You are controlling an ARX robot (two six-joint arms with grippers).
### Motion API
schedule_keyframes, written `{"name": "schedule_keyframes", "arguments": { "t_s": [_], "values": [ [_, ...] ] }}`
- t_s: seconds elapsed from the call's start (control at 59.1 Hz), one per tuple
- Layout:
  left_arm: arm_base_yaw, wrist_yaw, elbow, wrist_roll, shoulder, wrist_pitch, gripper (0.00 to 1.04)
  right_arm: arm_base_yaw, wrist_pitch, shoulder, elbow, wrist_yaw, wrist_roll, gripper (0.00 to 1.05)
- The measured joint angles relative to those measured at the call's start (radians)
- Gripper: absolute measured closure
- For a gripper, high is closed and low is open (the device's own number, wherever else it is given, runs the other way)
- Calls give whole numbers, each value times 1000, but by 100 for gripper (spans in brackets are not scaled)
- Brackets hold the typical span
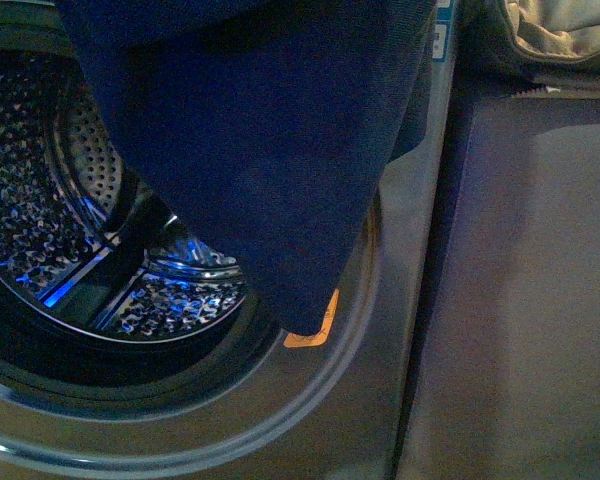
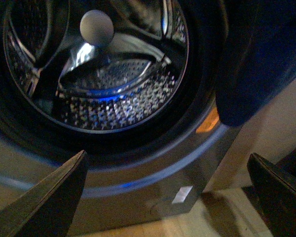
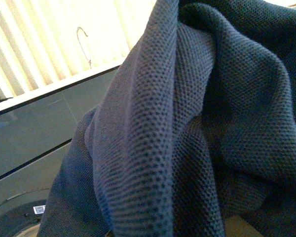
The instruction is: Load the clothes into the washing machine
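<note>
The clothes [image 1: 270, 150], a dark navy knit garment, hang limp from above in front of the right side of the washing machine's [image 1: 380, 380] round mouth. The lower tip of the fabric reaches the orange sticker [image 1: 315, 325]. The perforated steel drum [image 1: 70, 230] glows blue inside. In the right wrist view the clothes [image 3: 187, 123] fill the picture and hide my right gripper, which is shut on them. My left gripper [image 2: 165, 197] is open and empty, low in front of the machine's door ring [image 2: 138, 173], with the clothes [image 2: 256, 59] hanging off to one side.
A grey ball [image 2: 96, 27] shows inside the drum. A plain beige cabinet [image 1: 540, 300] stands right of the machine, with a light padded item [image 1: 560, 30] on top. Wooden floor [image 2: 227, 217] lies below. A ribbed pale wall [image 3: 39, 39] rises behind the machine's top panel [image 3: 29, 133].
</note>
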Motion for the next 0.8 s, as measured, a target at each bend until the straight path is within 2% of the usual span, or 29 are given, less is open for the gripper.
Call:
{"name": "schedule_keyframes", "arguments": {
  "t_s": [0.22,0.525,0.643,0.796],
  "values": [
    [-48,106,240,-103,245,243,7,0,0,0,0,0,0,93],
    [-253,120,468,-188,398,200,7,0,0,0,0,0,0,93],
    [-382,78,556,-166,433,108,7,0,0,0,0,0,0,93],
    [-499,35,607,-118,463,37,7,0,0,0,0,0,0,93]
  ]
}}
